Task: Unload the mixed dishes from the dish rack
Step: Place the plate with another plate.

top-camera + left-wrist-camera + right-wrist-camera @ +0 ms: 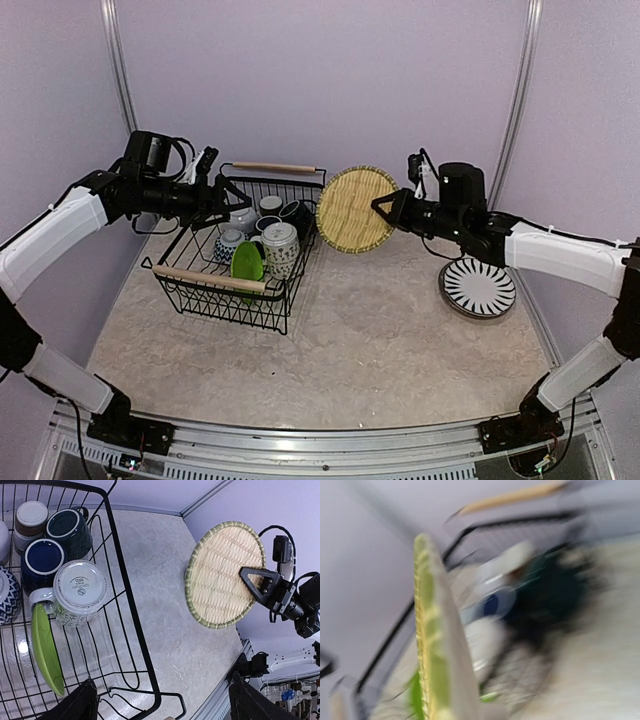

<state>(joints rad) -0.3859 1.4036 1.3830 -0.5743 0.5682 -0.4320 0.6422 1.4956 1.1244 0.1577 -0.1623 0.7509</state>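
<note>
The woven yellow plate (356,208) is out of the dish rack (222,305) and in the air just beside the rack's right side, standing on edge. My right hand (385,212) is clamped on the rim that faces away from the rack. Inside the rack, the lime green plate (247,262) leans upright near the front handle, touching the upturned patterned white mug (280,248). Two dark mugs (42,562) and a small cup (31,517) sit behind that mug. My left hand (225,190) hovers over the rack's far left part, fingers wide and holding nothing. The striped black-white plate (478,286) lies flat on the desk (380,340), well to the right of the rack.
</note>
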